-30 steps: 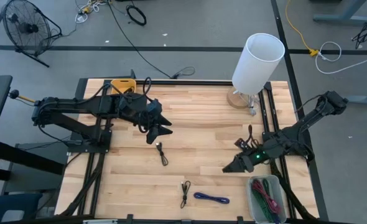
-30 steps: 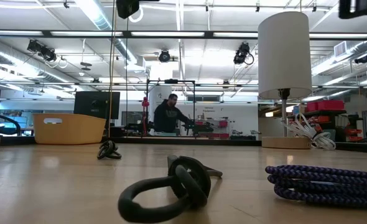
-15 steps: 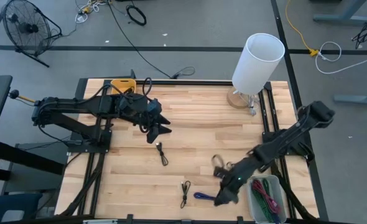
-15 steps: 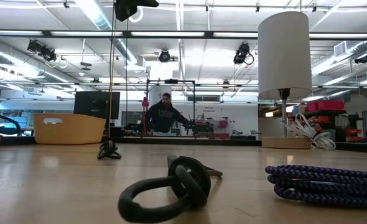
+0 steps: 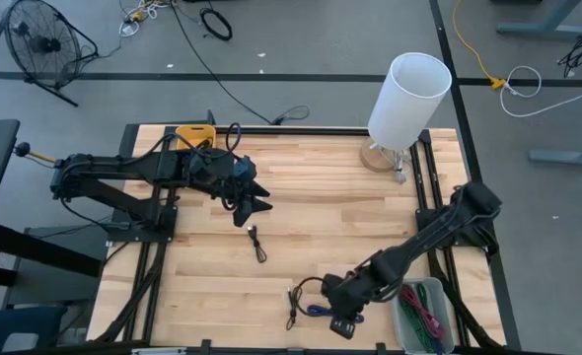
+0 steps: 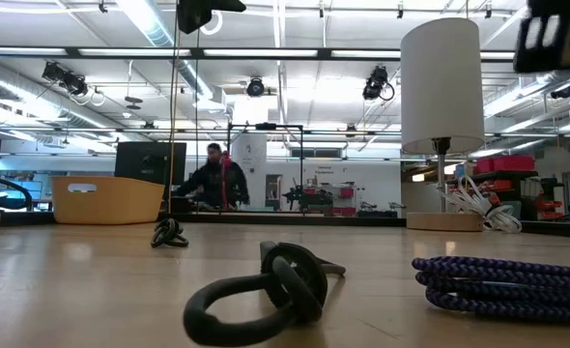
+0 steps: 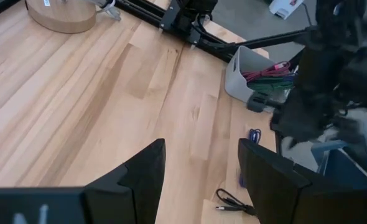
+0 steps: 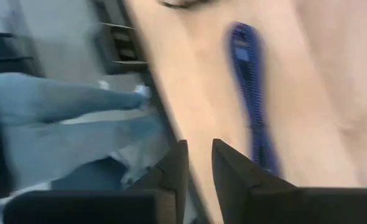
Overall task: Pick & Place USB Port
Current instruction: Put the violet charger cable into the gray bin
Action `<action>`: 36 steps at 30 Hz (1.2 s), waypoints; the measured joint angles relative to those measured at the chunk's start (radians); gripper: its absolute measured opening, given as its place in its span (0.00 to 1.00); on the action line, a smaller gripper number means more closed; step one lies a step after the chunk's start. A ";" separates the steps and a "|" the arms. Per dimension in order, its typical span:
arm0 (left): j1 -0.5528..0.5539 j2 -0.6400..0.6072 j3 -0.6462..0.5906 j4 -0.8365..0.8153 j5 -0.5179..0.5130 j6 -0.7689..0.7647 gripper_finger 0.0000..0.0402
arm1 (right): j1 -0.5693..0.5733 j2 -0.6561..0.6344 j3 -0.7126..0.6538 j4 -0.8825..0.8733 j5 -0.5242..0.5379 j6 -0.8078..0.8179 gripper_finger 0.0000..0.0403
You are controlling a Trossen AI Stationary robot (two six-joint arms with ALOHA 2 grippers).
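The right gripper (image 5: 342, 321) reaches low over the near edge of the wooden table (image 5: 311, 197), its arm stretched diagonally from the right side, and it sits just above the blue USB cable (image 5: 332, 314), which lies flat on the table near the front, a little right of centre. In the right wrist view the two dark fingers (image 8: 174, 171) stand close together with only a narrow gap, nothing between them, and the blue cable runs along the wood just beyond their tips; whether they touch it cannot be told. Just left of the blue cable lies a small black cable (image 5: 294, 304), coiled into a loop, and a second black cable (image 5: 257, 243) lies farther back, left of centre. At the near right corner a grey bin (image 5: 422, 314) holds a tangle of red and green cables. The left gripper (image 5: 258, 200) hangs over the far left part of the table, near the second black cable, with its jaws spread wide and empty, as the left wrist view shows. A white lamp (image 5: 407, 101) on a round wooden base stands at the far right. In the low view a person (image 6: 208, 180) shows in the room behind the table.
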 joint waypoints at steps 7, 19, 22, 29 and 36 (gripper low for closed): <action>0.000 0.000 0.000 0.000 0.000 -0.005 0.51 | -0.007 0.056 -0.020 -0.033 -0.002 -0.029 0.09; -0.002 0.000 0.000 -0.007 0.004 -0.033 0.51 | -0.017 0.149 -0.020 -0.020 -0.005 -0.096 0.17; -0.002 0.000 0.000 -0.008 0.004 -0.034 0.51 | -0.017 0.176 -0.020 0.002 -0.032 -0.111 0.22; -0.002 0.000 0.000 -0.008 0.005 -0.034 0.51 | -0.017 0.218 -0.020 0.012 -0.039 -0.115 0.34; -0.001 0.000 0.000 -0.012 0.005 -0.034 0.51 | -0.017 0.237 -0.017 -0.012 -0.052 -0.131 0.36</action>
